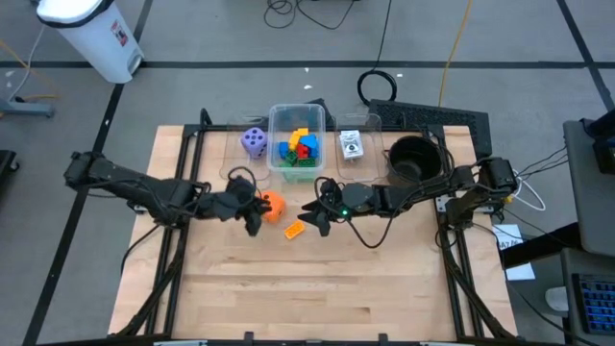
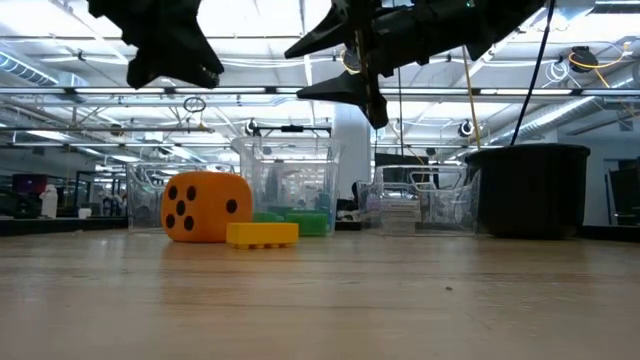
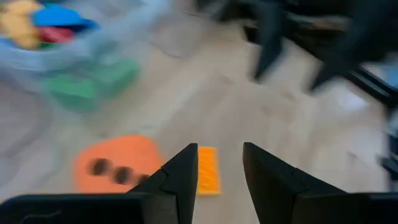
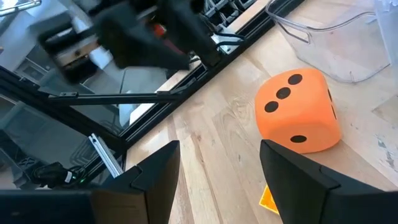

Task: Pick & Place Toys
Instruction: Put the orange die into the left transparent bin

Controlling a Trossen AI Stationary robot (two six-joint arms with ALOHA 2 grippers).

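High view: both end effectors [image 1: 252,215] [image 1: 312,219] raised, flanking orange die [image 1: 273,205].

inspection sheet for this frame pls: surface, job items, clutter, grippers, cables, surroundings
Surface: wooden table top, front half bare.
Job's things: orange die and yellow block loose on the table, close together; coloured blocks in the clear tub; purple die and printed card in clear containers either side of it.
Clutter: black pot at the rear right.
Grippers: left gripper open, empty, above the table by the orange die; right gripper open, empty, raised over the yellow block.
Cables: coiled black cable and a yellow lead on the floor behind the table.
Surroundings: white bin rear left; no person seen.
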